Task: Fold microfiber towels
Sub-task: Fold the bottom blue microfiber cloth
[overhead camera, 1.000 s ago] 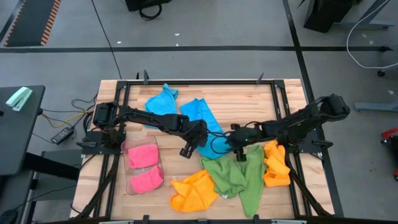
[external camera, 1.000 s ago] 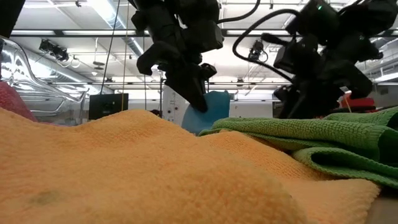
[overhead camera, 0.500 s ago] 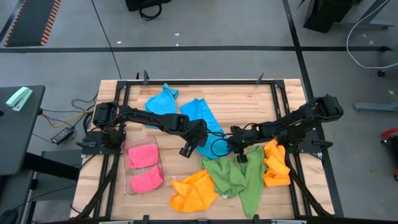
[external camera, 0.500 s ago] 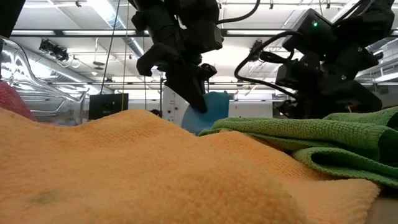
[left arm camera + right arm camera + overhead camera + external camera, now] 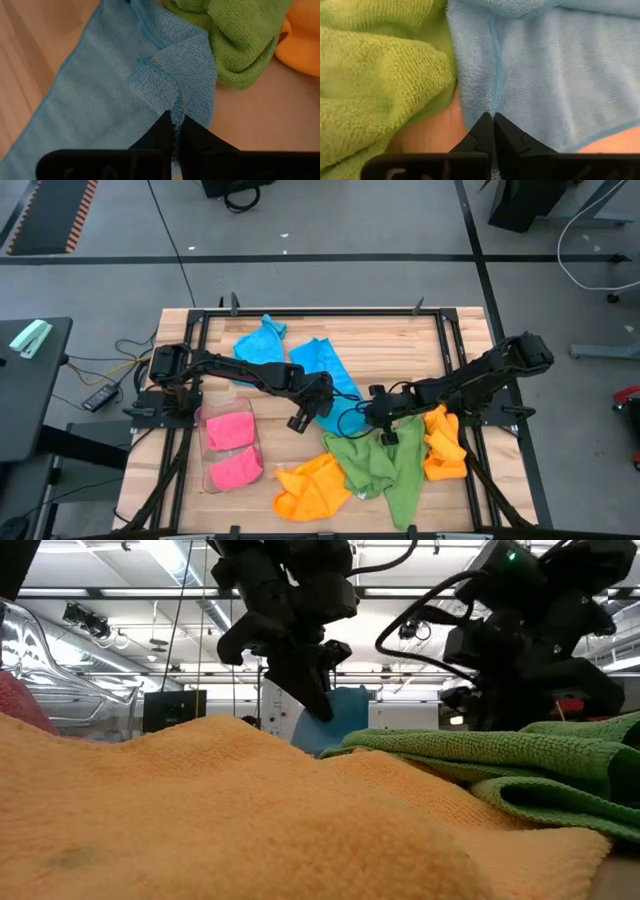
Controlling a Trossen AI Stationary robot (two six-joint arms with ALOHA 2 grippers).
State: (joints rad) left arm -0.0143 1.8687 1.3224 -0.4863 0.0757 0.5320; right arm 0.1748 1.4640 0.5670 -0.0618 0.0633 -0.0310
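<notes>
A sky blue microfiber towel (image 5: 328,370) lies spread at the table's middle, one corner turned over (image 5: 185,65). My left gripper (image 5: 299,421) is shut on its near left edge. My right gripper (image 5: 374,418) is shut on its near right edge, beside a crumpled green towel (image 5: 382,465). In the low view the left gripper (image 5: 318,700) stands before the blue cloth (image 5: 345,710), and the right gripper (image 5: 500,690) is behind the green towel (image 5: 560,755). Orange towels (image 5: 312,490) (image 5: 445,445) lie near the front edge. A second blue towel (image 5: 262,340) lies far left. My left gripper pinches the blue towel's stitched edge (image 5: 175,109) between its two fingers, near the turned-over corner. The fingers slant down from the table's left. The cloth rises to the fingers, while the rest lies on the table. My right gripper pinches the blue towel at a stitched hem (image 5: 493,106) between its two fingers, right beside the green towel (image 5: 380,65). The fingers slant down from the table's right. One layer or several, I cannot tell. The cloth around the hold lies flat on the wood.
A clear plastic tray (image 5: 212,480) with two pink towels (image 5: 232,450) stands at the near left. A dark metal frame (image 5: 320,311) runs around the table. Bare wood (image 5: 400,355) shows at the far right.
My right gripper has come down onto the blue towel's edge, and its fingers have shut there. The left gripper has kept its hold and place.
</notes>
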